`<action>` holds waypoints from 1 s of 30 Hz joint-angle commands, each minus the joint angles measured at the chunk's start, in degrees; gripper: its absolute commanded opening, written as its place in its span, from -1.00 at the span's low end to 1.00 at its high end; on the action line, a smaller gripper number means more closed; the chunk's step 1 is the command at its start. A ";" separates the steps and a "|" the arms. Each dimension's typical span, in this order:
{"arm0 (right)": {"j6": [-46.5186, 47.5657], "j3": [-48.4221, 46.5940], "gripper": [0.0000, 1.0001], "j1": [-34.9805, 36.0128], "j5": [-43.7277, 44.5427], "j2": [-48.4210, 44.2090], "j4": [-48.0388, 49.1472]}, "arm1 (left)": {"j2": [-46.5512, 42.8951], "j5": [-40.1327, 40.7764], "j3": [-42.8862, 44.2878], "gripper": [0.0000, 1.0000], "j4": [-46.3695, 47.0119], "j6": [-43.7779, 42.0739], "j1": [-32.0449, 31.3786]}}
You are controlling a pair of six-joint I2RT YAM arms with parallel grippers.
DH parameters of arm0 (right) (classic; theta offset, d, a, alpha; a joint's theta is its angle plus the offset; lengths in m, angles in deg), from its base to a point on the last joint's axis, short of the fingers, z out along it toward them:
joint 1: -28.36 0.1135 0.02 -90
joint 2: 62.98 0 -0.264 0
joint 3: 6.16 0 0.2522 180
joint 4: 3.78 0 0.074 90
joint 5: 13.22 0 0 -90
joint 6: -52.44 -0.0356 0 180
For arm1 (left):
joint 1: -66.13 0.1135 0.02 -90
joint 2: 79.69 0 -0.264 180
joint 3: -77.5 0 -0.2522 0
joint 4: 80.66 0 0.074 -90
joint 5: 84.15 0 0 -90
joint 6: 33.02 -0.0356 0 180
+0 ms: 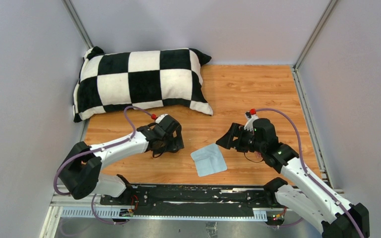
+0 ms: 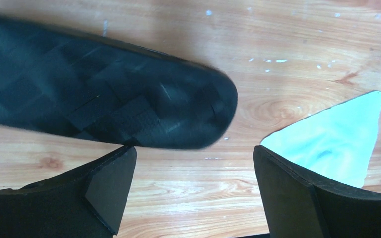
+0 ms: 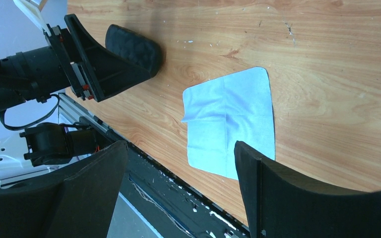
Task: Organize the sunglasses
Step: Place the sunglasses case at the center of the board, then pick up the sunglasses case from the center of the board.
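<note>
The sunglasses show in no view. A black oblong case (image 2: pixel 104 94) lies shut on the wooden table, also seen as the case (image 3: pixel 134 49) in the right wrist view. My left gripper (image 2: pixel 191 153) stands open just in front of the case, with only bare wood between its fingers. From above, the left gripper (image 1: pixel 175 140) covers the case. My right gripper (image 3: pixel 179 146) is open and holds nothing; it hangs over the table beside the light blue cloth (image 3: pixel 230 121). In the top view, the right gripper (image 1: pixel 226 140) points left toward the cloth (image 1: pixel 209 159).
A black-and-white checkered pillow (image 1: pixel 139 82) lies at the back left. The black rail (image 1: pixel 178 196) runs along the table's near edge. Grey walls close in the table on the left, the right and the back.
</note>
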 commanded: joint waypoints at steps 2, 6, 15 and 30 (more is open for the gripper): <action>0.36 0.63 0.68 -0.68 1.23 -1.48 -1.49 | 0.44 -0.04 5.39 0.88 -0.21 -5.14 -0.74; -0.16 1.52 0.68 -0.71 1.66 -2.62 -1.84 | -1.88 2.14 8.00 0.89 -1.70 -11.58 -0.74; -0.51 1.90 0.68 -0.68 1.38 -3.31 -1.83 | 1.87 9.94 16.36 0.99 -12.94 -24.78 2.60; -0.83 2.76 0.68 -0.68 0.70 -4.18 -1.74 | 10.54 1.27 11.92 0.97 -10.81 -26.37 6.11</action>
